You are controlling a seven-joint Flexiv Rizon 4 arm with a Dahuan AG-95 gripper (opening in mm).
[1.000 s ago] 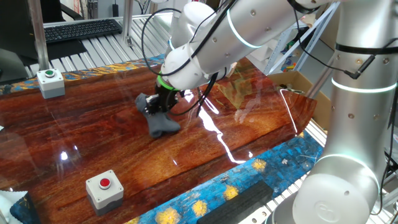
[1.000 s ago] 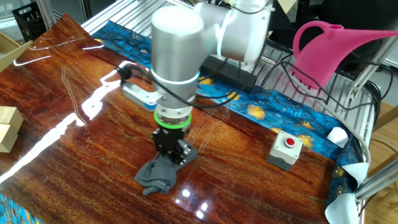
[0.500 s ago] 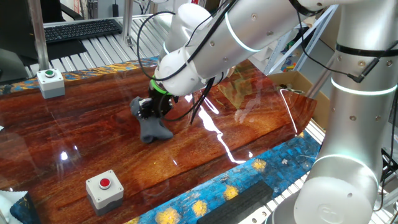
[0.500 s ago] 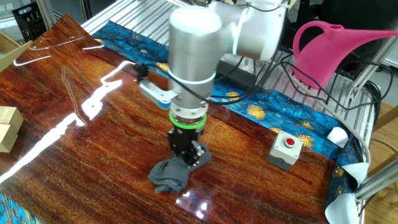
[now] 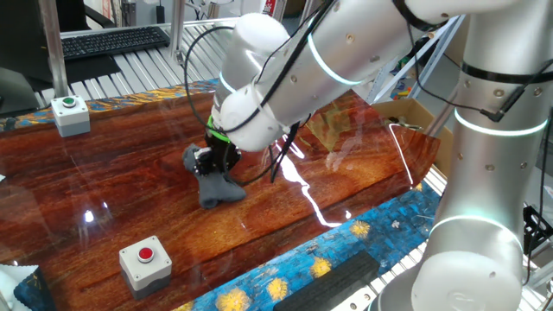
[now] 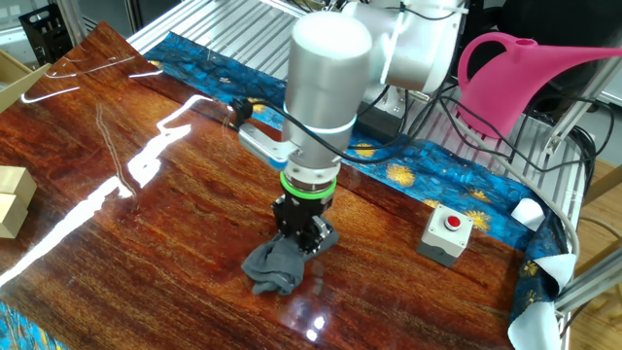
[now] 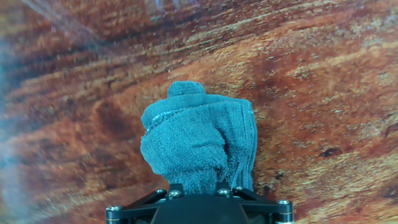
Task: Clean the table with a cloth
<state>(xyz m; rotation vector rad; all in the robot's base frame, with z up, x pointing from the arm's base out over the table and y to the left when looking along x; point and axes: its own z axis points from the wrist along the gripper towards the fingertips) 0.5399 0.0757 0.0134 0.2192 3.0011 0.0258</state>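
The cloth (image 5: pixel 213 187) is a dark blue-grey wrinkled rag lying bunched on the glossy reddish-brown table (image 5: pixel 130 173). My gripper (image 5: pixel 210 161) points straight down and is shut on the cloth's upper fold, pressing it onto the wood. In the other fixed view the cloth (image 6: pixel 274 267) trails out below the gripper (image 6: pixel 302 233) on the table (image 6: pixel 117 233). In the hand view the cloth (image 7: pixel 199 140) fills the middle, pinched at the gripper (image 7: pixel 194 185), with the table (image 7: pixel 323 93) all round it. The fingertips are hidden in the fabric.
A grey box with a red button (image 5: pixel 144 260) stands near the front edge, also in the other fixed view (image 6: pixel 448 231). A grey box with a green button (image 5: pixel 70 113) stands at the back left. Wooden blocks (image 6: pixel 12 199) lie at the left. A pink watering can (image 6: pixel 530 73) stands behind.
My gripper has dragged the cloth across the table: leftward in one fixed view, rightward in the other. The cloth stays pinched and has bunched up tighter.
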